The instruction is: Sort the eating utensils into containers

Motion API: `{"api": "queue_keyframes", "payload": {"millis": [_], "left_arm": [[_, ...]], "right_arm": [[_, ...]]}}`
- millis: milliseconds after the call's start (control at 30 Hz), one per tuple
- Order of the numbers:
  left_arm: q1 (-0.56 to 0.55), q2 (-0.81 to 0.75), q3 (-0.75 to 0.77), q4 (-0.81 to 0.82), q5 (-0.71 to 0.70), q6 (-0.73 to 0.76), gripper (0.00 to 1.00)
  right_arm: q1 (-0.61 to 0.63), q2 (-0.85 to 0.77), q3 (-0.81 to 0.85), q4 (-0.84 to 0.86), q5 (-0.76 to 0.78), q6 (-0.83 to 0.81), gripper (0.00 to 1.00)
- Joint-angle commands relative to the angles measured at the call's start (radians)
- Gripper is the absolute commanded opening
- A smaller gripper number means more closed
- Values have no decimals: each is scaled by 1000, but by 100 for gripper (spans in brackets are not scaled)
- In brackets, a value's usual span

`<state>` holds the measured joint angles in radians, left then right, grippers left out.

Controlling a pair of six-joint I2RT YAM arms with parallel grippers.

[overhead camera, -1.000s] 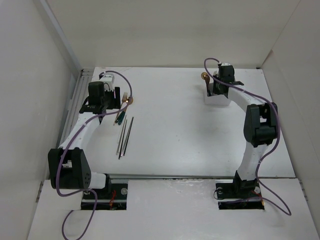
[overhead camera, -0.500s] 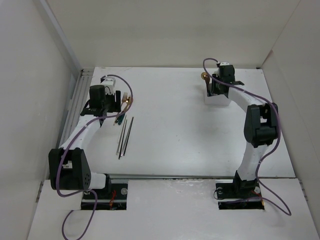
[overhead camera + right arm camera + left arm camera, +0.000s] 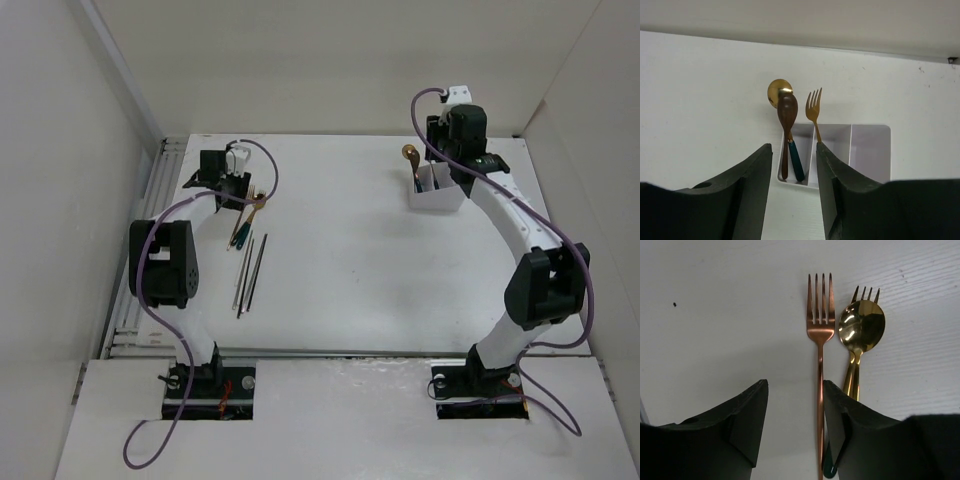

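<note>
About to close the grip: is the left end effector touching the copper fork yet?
Cannot tell. The left wrist view shows the copper fork handle hugging one finger of the left end effector; neither gap nor contact is plain.

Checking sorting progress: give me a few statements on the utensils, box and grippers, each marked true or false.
1. The white box holds two spoons and a boxed fork. True.
2. The right gripper is shut on a utensil. False: it is open and empty, near the box.
3. The chopsticks are in the box. False: they lie on the table.
4. On the table, a gold spoon lies on top of a lower fork. True.
5. The left gripper is open, with the copper fork handle between its jaws. True.
</note>
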<state>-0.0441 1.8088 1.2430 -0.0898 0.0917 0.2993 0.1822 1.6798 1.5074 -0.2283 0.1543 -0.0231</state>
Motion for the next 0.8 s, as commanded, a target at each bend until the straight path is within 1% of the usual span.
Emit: {"api": "queue_keyframes", "payload": {"millis": [0, 133, 200, 233, 467, 633, 667, 700, 767], "left_arm": [[1, 55, 91, -47, 14, 28, 45], [-8, 81, 92, -22, 26, 27, 45], [-8, 109, 102, -22, 26, 27, 45], [-17, 127, 102, -34, 26, 27, 43], [-27, 181, 102, -44, 17, 27, 43], [-27, 238, 145, -79, -20, 17, 34], [-27, 248, 145, -79, -20, 17, 28], [-27, 248, 145, -90, -20, 17, 25], [-27, 248, 145, -90, -20, 8, 15]], "right_arm": [[11, -19, 19, 24, 22, -37, 46], [11, -19, 19, 24, 22, -37, 46], [11, -19, 19, 24, 2, -37, 46], [20, -9, 19, 24, 2, -37, 46], [20, -9, 19, 24, 11, -37, 46], [20, 0, 30, 6, 11, -37, 46], [20, 0, 30, 6, 11, -37, 46], [20, 0, 30, 6, 11, -37, 46], [20, 0, 30, 6, 11, -46, 46]]}}
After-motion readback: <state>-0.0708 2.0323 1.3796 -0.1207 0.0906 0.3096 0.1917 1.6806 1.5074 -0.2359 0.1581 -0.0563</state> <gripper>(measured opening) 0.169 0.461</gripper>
